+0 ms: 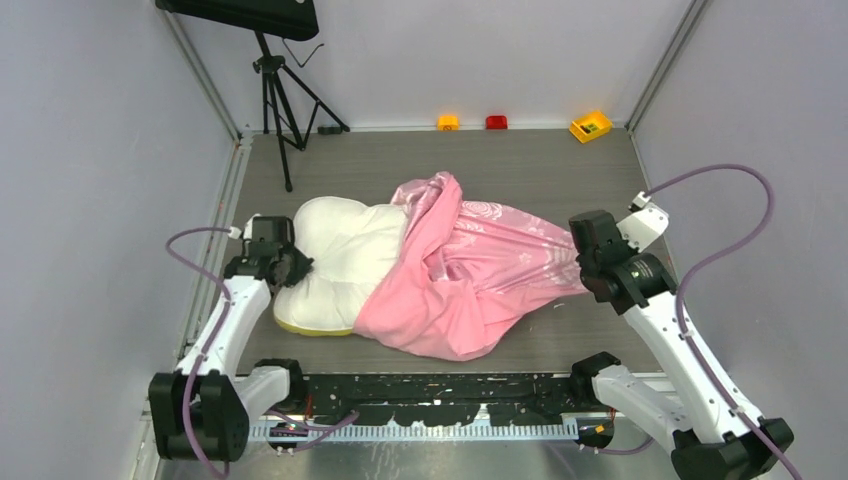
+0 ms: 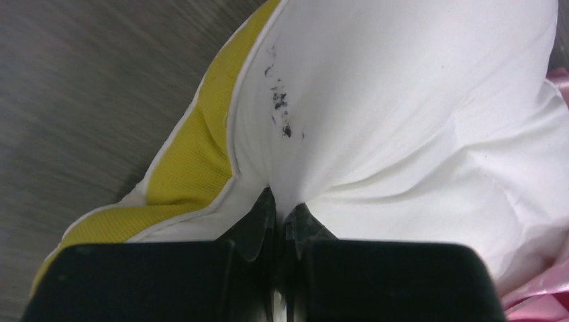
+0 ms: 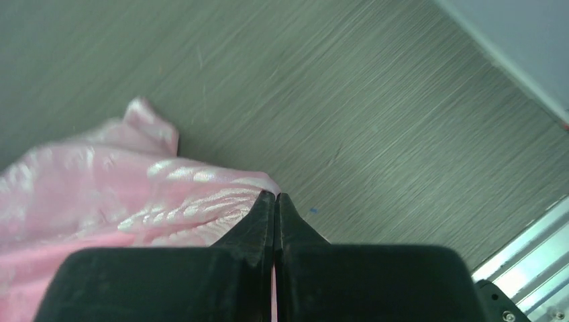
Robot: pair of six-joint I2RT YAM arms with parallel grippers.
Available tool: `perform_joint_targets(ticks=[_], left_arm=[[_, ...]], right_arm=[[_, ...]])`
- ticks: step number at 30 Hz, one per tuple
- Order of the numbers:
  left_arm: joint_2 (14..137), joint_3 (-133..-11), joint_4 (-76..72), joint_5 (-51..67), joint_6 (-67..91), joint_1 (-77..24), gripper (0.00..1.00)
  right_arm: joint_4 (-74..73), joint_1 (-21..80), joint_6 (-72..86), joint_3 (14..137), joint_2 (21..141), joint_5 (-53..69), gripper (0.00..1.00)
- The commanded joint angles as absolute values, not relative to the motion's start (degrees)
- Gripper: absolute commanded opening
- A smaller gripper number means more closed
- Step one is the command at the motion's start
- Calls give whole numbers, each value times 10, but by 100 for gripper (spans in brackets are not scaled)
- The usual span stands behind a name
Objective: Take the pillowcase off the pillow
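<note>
Left arm [image 1: 225, 335] reaches forward along the desk's left edge; left gripper [image 2: 282, 209], jaws closed, pinches the pillow [image 2: 402, 100]. Right arm [image 1: 672, 345] angles inward from the near right corner; right gripper [image 3: 276, 198], jaws closed, pinches the pillowcase [image 3: 121, 194] at its right end.

We are looking into a robotics lab cell. Plain pale walls [image 1: 80, 150] and slanting metal frame posts [image 1: 205, 75] are boxing in a grey wood-grain table [image 1: 520, 165]. A black tripod [image 1: 280, 100] is standing at the far left under a dark overhead panel [image 1: 240, 15]. Two white robot arms [image 1: 225, 335] are sitting bolted beside a black perforated rail [image 1: 440, 388], purple cables [image 1: 715, 168] are looping off them, and small coloured parts [image 1: 590, 126] are lying along the far edge.
</note>
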State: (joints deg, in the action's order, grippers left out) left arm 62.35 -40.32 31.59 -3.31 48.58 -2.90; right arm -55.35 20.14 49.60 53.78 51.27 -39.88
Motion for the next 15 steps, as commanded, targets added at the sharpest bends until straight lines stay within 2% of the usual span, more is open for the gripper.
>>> perform_joint_targets(ticks=[1, 9, 15], left_arm=[[545, -409, 370, -152, 495, -13, 0], [465, -391, 398, -238, 525, -12, 0], [457, -403, 406, -225, 528, -12, 0]], right_arm=[[-580, 199, 531, 556, 465, -569, 0], [-587, 199, 520, 563, 445, -632, 0], [-590, 199, 518, 563, 440, -650, 0]])
